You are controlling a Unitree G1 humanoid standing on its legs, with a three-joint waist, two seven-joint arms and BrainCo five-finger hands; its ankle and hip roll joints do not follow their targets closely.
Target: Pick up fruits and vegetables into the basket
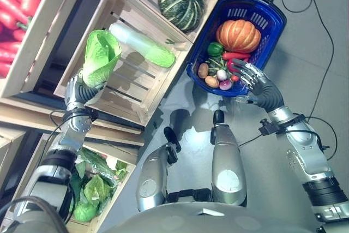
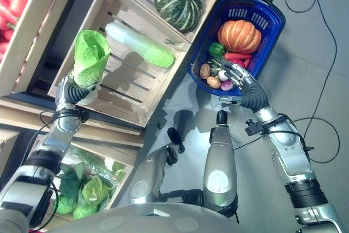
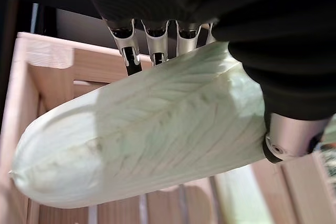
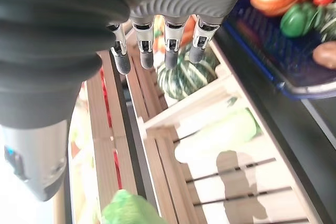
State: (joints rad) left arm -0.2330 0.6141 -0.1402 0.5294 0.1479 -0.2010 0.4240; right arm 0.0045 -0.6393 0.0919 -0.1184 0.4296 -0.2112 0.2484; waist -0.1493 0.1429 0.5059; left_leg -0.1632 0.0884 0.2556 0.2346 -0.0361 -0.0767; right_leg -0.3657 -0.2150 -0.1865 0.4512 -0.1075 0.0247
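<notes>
Left hand [image 1: 82,92] clamps a cabbage [image 1: 100,57] above the crate [image 1: 143,85]; right hand [image 1: 256,83], fingers loose, hovers over the basket [image 1: 271,30].

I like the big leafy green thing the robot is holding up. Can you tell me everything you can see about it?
It is a napa cabbage, long and oval, with pale, whitish-green veined leaves wrapped tightly and brighter green ruffled tips at its upper end. It looks whole. The robot's left hand grips its lower end, fingers curled round it, holding it up with the leafy end pointing away from the robot, above a slatted wooden crate. Only the hand touches it. A second cabbage lies in that crate.
</notes>
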